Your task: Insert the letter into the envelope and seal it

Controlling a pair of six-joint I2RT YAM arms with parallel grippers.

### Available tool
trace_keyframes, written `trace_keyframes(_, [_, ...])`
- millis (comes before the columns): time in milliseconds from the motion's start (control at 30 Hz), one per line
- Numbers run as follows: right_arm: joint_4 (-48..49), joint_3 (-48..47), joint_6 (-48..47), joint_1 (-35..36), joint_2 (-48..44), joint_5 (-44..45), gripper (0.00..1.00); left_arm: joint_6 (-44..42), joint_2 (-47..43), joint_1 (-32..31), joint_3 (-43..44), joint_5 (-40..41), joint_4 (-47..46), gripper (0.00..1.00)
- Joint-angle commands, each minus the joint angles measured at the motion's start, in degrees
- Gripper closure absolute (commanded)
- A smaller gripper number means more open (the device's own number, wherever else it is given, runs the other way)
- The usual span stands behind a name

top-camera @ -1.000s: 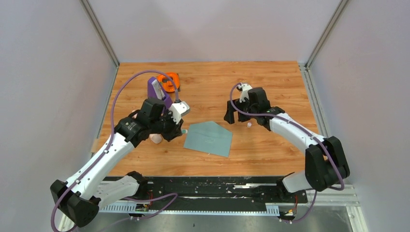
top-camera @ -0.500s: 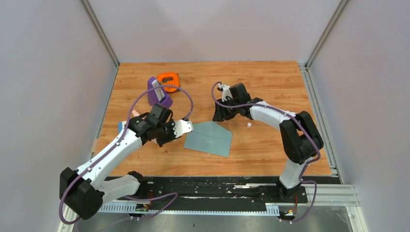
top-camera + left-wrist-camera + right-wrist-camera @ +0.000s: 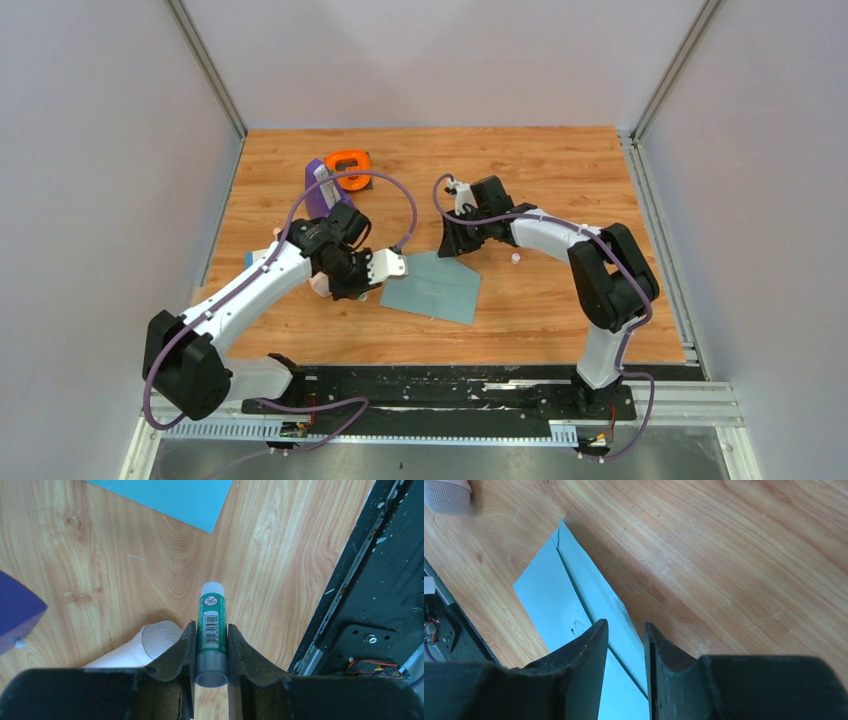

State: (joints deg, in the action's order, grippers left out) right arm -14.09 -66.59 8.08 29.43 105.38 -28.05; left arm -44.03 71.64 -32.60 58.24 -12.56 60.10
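The grey-teal envelope [image 3: 432,288] lies flat on the wooden table, flap side up; it also shows in the wrist views, envelope [image 3: 170,495] and envelope [image 3: 549,595]. My left gripper [image 3: 372,272] hovers just left of it, shut on a green glue stick [image 3: 212,625] with a white cap, which points out past the fingertips of the left gripper [image 3: 211,626]. My right gripper [image 3: 453,243] is low over the envelope's upper edge. In its wrist view the right gripper [image 3: 626,625] has its jaws a narrow gap apart, with the flap's edge showing through. The letter is not in view.
A pinkish-white cylinder with a mesh end [image 3: 152,640] lies beside the left gripper. A purple holder [image 3: 322,192] and an orange tape dispenser [image 3: 348,165] stand at the back left. A small white piece [image 3: 516,258] lies right of the envelope. The black rail [image 3: 380,580] runs along the near edge.
The right gripper moved left onto the envelope's upper edge and its jaws narrowed. The left arm came lower and turned, still holding the glue stick.
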Motion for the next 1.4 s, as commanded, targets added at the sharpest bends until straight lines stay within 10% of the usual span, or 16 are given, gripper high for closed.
trace_keyframes(0, [0.7, -2.0, -2.3, 0.5, 1.6, -0.3, 0.68, 3.6, 1.3, -0.1, 2.8, -4.1, 0.9, 1.0])
trace_keyframes(200, [-0.7, -3.6, -3.8, 1.1, 3.3, 1.6, 0.71, 5.7, 1.8, -0.2, 2.8, -6.5, -2.1, 1.0])
trace_keyframes(367, [-0.7, -3.2, -5.3, 1.9, 1.9, 1.8, 1.0, 5.9, 2.3, -1.1, -0.1, -7.0, -4.6, 1.0])
trace_keyframes(933, [8.0, 11.5, -12.2, 10.0, -10.5, 40.2, 1.0, 26.3, 11.4, -2.2, 1.0, -10.5, -23.2, 1.0])
trace_keyframes(1367, [9.0, 14.8, -6.7, 12.6, -13.6, 35.5, 0.65, 34.1, 18.4, -2.2, 1.8, -1.3, -34.2, 1.0])
